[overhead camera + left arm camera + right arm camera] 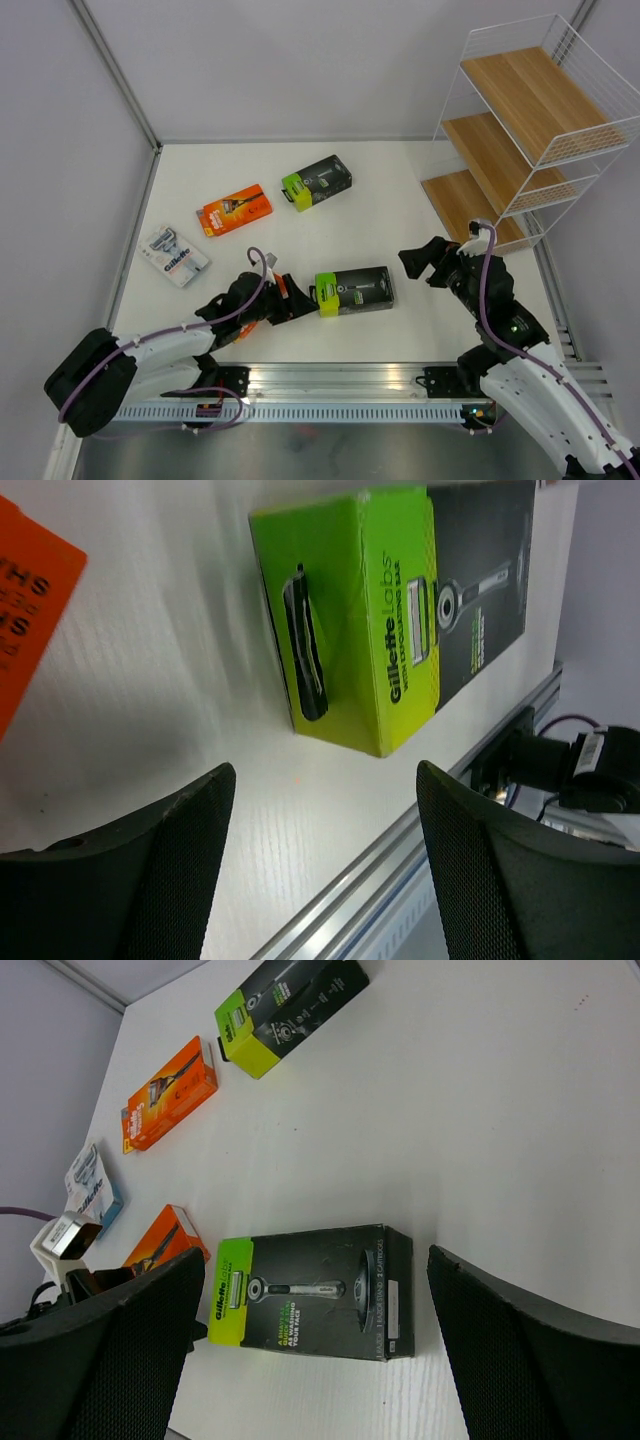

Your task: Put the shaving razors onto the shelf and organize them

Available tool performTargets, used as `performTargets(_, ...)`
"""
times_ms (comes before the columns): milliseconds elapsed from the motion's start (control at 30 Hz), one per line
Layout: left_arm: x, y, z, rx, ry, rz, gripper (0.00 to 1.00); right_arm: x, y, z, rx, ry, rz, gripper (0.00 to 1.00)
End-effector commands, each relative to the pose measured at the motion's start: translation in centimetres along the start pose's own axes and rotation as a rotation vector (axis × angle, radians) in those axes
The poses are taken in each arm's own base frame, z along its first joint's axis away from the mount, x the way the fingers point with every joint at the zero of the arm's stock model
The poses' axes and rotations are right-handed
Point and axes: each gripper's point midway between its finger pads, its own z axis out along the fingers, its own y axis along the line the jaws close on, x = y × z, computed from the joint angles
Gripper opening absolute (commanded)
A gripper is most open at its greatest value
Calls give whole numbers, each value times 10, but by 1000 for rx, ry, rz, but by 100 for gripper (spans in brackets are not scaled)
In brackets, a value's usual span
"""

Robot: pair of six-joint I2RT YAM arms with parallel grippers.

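Shelf [520, 110] at 2 o'clock holds nothing yet, all five razor packs [353, 290] lie on the bench [420, 190]; left tool [293, 300] and right tool [425, 262] both stand open, gripping nothing.

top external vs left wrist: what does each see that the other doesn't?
Top external only: the shelf, the far black-and-lime pack, the far orange pack, the white-and-blue pack, and the right arm.
Left wrist only: a close-up of the lime end face of the near black-and-lime pack, lettering readable.
Both: that near pack lying flat on the table, and the open left pincer with nothing between its fingers.
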Motion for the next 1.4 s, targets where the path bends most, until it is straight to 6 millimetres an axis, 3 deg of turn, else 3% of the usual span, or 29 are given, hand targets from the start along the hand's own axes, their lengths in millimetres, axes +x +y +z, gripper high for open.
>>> performTargets(0, -38, -20, 0, 16, -160, 14, 78, -1, 8, -3, -37, -8, 32, 98)
performTargets(167, -53, -18, -7, -17, -237, 38, 75, 15, 3, 1, -43, 30, 48, 98)
performTargets(333, -53, -6, 5, -87, -196, 29, 62, 20, 4, 10, -57, 42, 67, 98)
performTargets(500, -53, -11, 15, -74, -166, 18, 54, 28, 16, 13, -119, 90, 65, 98)
performTargets(600, -58, -8, 20, -92, -169, 28, 46, 28, 16, 15, -120, 84, 75, 98)
performTargets(867, -53, -2, 37, -65, -118, -2, 43, 27, 17, 17, -123, 80, 88, 98)
performTargets(967, -51, -16, 39, 17, -105, 8, 41, 29, 15, 17, -117, 87, 91, 98)
performTargets(1133, -48, -20, 42, 66, -94, 18, 40, 33, 13, 15, -112, 87, 114, 98)
performTargets(1367, -49, -22, 50, 104, -107, 29, 27, 27, 17, 9, -124, 71, 142, 98)
